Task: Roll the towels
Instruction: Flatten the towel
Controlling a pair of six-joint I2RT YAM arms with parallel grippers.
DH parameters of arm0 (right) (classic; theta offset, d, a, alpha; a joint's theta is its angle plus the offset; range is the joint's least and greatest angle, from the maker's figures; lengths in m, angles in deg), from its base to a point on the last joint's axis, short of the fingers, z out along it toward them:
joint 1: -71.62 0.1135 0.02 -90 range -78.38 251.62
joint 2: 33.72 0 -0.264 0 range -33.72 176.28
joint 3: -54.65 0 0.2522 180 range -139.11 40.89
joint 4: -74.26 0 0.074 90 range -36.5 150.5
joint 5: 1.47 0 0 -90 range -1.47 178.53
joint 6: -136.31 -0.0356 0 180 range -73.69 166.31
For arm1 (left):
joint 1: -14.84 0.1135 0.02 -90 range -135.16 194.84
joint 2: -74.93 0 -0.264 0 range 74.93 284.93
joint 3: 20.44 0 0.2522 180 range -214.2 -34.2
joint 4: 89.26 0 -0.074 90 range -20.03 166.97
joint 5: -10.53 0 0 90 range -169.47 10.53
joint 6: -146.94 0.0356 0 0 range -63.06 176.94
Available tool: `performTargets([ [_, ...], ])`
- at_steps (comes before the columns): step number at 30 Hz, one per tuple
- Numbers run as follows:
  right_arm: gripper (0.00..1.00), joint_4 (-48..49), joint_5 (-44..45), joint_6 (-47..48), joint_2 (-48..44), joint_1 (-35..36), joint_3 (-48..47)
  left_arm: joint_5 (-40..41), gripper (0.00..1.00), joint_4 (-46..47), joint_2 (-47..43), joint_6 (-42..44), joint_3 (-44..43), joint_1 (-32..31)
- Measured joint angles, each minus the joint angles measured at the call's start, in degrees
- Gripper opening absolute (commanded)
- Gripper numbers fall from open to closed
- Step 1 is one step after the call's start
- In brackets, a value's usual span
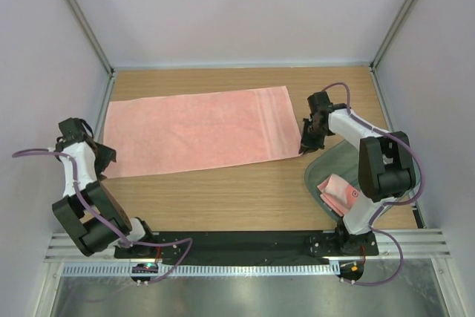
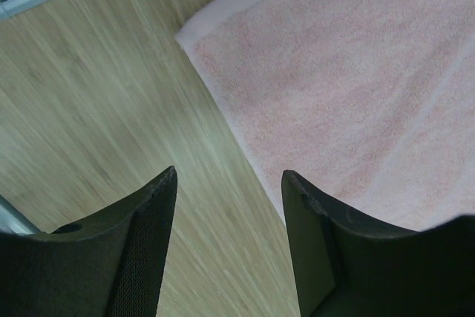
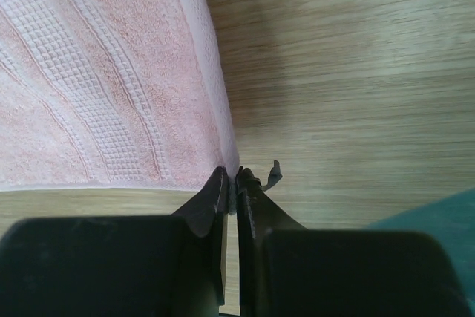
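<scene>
My right gripper [image 3: 231,180] is closed to a thin slit, pinching the near right corner of the spread towel [image 1: 197,131]. My left gripper [image 2: 228,176] stands about half open with nothing in it, at that towel's near left corner, one finger over the hem. The towel lies flat on the table [image 1: 223,198]. It is salmon-pink terry with a waffle-woven band and ribbed stripes at the short end. The second towel [image 1: 338,192] lies folded in the tub [image 1: 334,161]. Any label text is too small to read.

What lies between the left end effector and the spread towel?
Nothing; the left wrist view shows one finger of the left end effector over the edge of the spread towel.
</scene>
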Motion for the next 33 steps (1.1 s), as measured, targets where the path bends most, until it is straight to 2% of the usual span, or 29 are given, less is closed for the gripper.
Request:
performTargets([
  [4,0.01,-0.13,0.66,0.04,0.00,-1.05,0.00,2.86,0.57,-0.07,1.36,0.15,-0.04,0.17],
  [5,0.01,-0.15,0.72,0.02,0.00,-1.27,0.00,3.15,0.55,-0.09,2.16,0.22,-0.07,0.22],
  [6,0.01,-0.17,0.63,0.02,0.00,-1.46,0.00,3.08,0.49,-0.17,3.19,0.42,-0.20,0.26],
  [7,0.01,-0.15,0.42,0.00,0.00,-1.77,0.02,2.93,0.48,-0.15,4.26,0.57,-0.26,0.31],
  [17,0.01,-0.31,-0.39,-0.02,0.02,-6.69,-0.22,6.29,0.53,-1.73,6.49,3.21,-0.46,-1.90],
  [21,0.01,-0.13,-1.16,-0.02,0.28,-8.52,-0.87,6.23,0.54,-2.45,10.34,4.48,-1.55,-2.69],
  [29,0.01,0.59,-3.54,-0.22,0.92,-10.58,-0.90,11.28,0.59,-4.31,13.79,4.66,-2.29,-13.22],
  [33,0.01,0.87,-4.52,-0.22,0.92,-10.67,-0.83,14.43,0.59,-5.27,14.34,4.59,-3.08,-13.49],
])
